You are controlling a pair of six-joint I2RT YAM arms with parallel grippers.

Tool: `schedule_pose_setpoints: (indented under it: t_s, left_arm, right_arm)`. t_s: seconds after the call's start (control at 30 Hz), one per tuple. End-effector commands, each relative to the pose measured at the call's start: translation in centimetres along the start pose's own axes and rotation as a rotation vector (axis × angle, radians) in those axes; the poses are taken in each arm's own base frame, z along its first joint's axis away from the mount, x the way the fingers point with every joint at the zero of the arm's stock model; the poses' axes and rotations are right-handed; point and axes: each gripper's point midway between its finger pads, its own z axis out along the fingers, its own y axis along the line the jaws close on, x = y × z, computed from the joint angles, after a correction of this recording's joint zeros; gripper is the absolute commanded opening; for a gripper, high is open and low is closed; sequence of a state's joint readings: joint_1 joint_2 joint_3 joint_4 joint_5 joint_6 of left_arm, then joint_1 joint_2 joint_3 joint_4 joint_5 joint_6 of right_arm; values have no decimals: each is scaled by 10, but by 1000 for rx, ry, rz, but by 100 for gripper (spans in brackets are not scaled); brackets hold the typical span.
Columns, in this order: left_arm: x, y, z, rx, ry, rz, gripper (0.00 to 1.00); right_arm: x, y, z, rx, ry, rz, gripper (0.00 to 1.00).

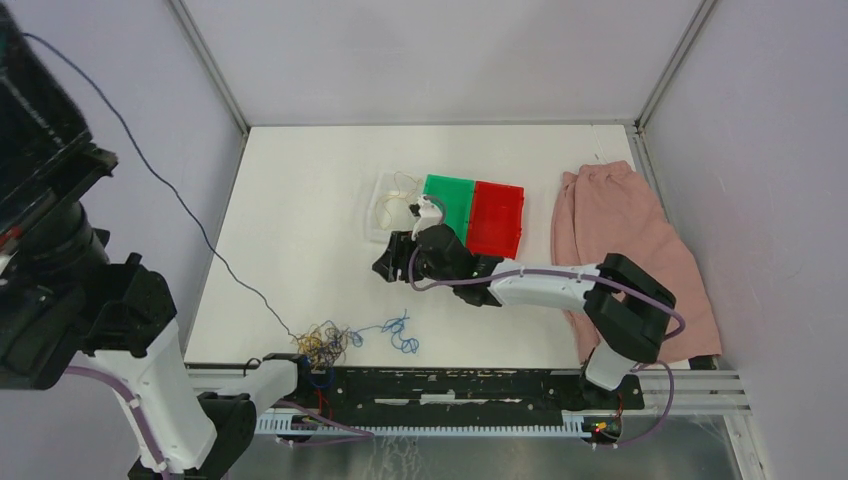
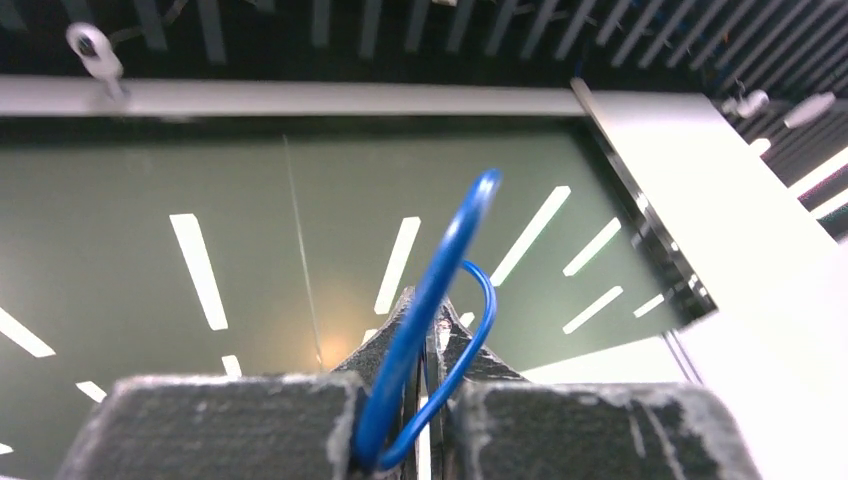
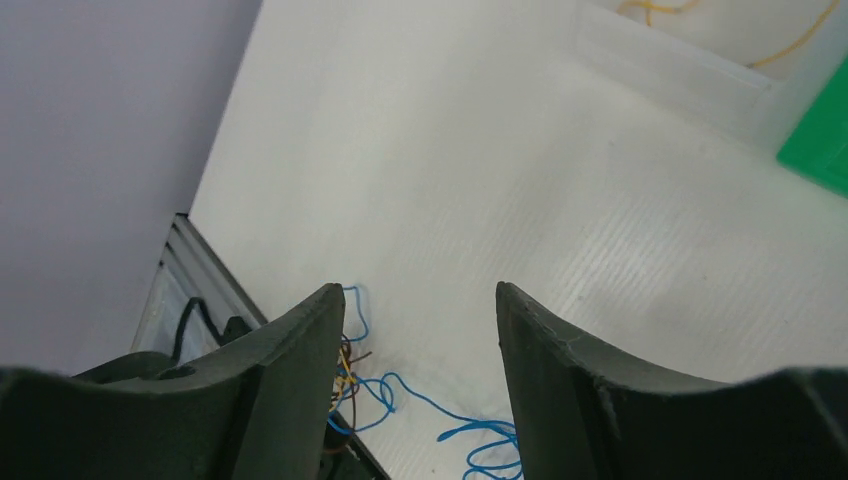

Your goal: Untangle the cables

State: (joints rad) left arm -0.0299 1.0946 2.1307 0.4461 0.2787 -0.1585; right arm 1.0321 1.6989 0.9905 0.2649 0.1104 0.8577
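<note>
Left gripper (image 2: 428, 322) pinched on a blue cable loop (image 2: 455, 245), right gripper (image 3: 420, 305) spread, empty; a hard pull could drag the tangle (image 1: 322, 342) along, tightening knots.

A white table (image 1: 300, 200) fills the middle. Toward its far side a green tray (image 1: 452, 198) and a red tray (image 1: 497, 220) sit side by side, touching. Just left of the green one lies what looks like a clear tray (image 1: 381, 222). A pink cloth (image 1: 620, 230) lies rumpled at the right edge.

Your left end effector (image 2: 425, 322), jaws closed, pinches a blue cable (image 2: 460, 240); its loop arches above the fingertips.
</note>
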Motion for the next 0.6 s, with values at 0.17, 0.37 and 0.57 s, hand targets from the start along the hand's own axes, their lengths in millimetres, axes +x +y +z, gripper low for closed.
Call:
schedule_pose_setpoints:
  t_s: [0.17, 0.37, 0.57]
  left_arm:
    - [131, -18, -38, 132, 311, -70, 3]
    - [154, -13, -33, 125, 335, -88, 3]
    - [168, -8, -22, 121, 339, -112, 3]
  right_arm:
    - [-78, 158, -105, -656, -143, -345, 69]
    - [-83, 208, -129, -887, -104, -400, 71]
    - [-77, 219, -107, -904, -44, -402, 71]
